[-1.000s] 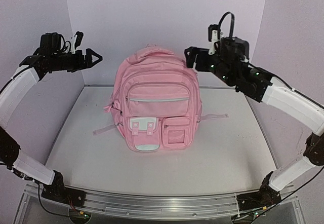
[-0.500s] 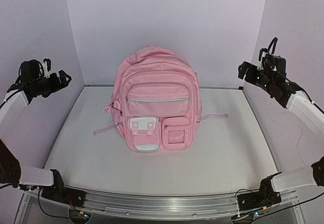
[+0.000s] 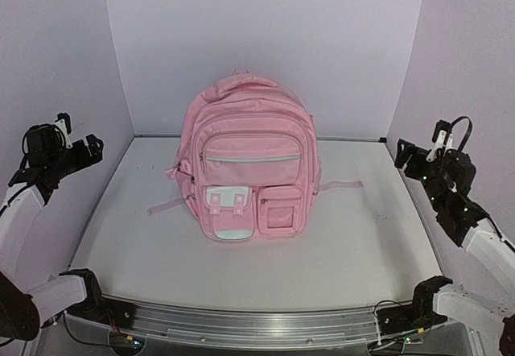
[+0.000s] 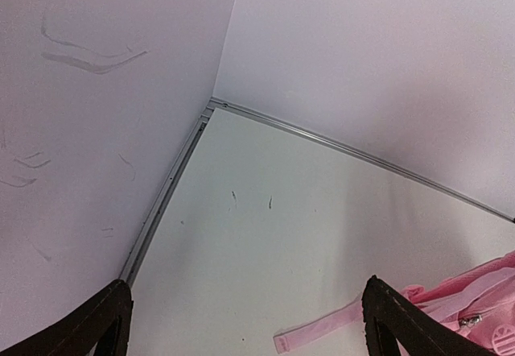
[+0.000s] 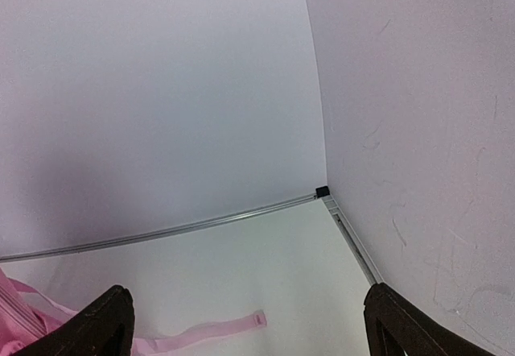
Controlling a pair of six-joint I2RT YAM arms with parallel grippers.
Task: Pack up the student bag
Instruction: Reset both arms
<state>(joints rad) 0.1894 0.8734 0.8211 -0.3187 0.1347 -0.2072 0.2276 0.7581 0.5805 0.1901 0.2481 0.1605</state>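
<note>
The student bag [image 3: 248,171] is pink with pale zip trim, two front pockets and a white buckled flap. It stands upright mid-bench, long axis vertical, pockets facing the arms. The bench [image 3: 354,239] is white and the walls [image 3: 265,26] pale lilac. The left end effector [image 4: 245,308] and right end effector [image 5: 248,308] gape wide, well apart from the bag.

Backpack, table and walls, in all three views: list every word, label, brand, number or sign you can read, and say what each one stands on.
No text can be read anywhere.
On the backpack: no word, logo or number shows; the small window on its front pocket looks blank, but is too small to be sure.
On the wall: only scuff marks, not letters.
On the table: no print.
</note>
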